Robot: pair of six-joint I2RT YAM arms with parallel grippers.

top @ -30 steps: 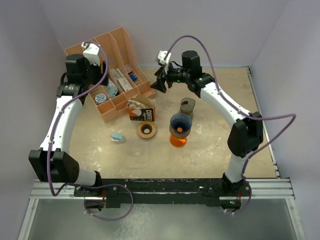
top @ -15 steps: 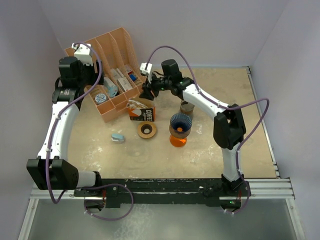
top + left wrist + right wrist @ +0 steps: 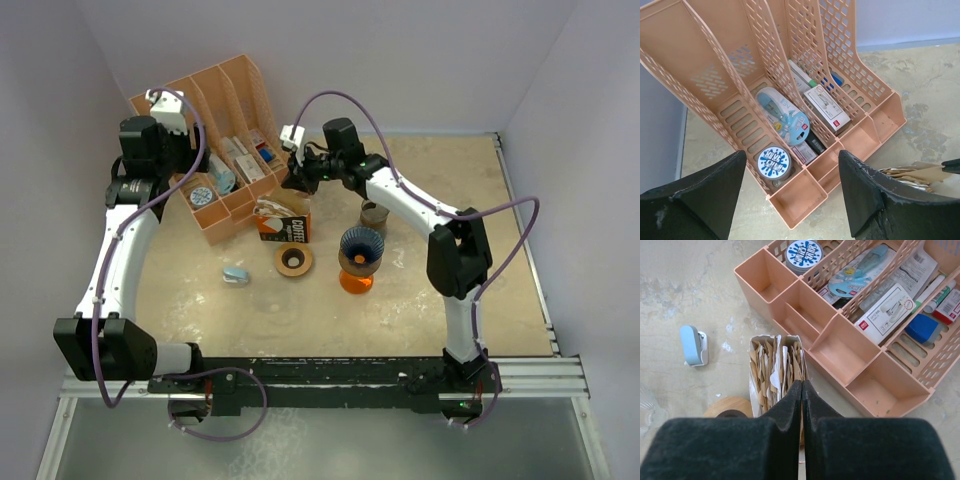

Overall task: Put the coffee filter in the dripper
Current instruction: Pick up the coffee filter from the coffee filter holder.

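Brown paper coffee filters (image 3: 776, 371) stand packed on edge in an open orange-and-white cardboard box (image 3: 283, 222), directly under the right gripper (image 3: 801, 386).

Surface: mottled beige tabletop (image 3: 420, 300), scuffed white in patches. Pale lilac walls (image 3: 420, 60) close it in on three sides.

Right gripper's fingers are pressed flat together, tips down at the filter edges. Cannot tell whether a sheet is pinched.

Blue ribbed cone dripper (image 3: 361, 247) on an orange foot stands apart from that gripper, past the box and nearer the arm bases.

Peach plastic slotted organizer (image 3: 840, 352) sits just beyond the fingertips, close against the box. Left gripper (image 3: 792, 155) hovers above it, fingers spread wide, holding nothing.

Round wooden ring (image 3: 293, 260) and small pale-blue clip (image 3: 236, 274) lie near the box. Dark brown cup (image 3: 374, 212) stands just behind the dripper.
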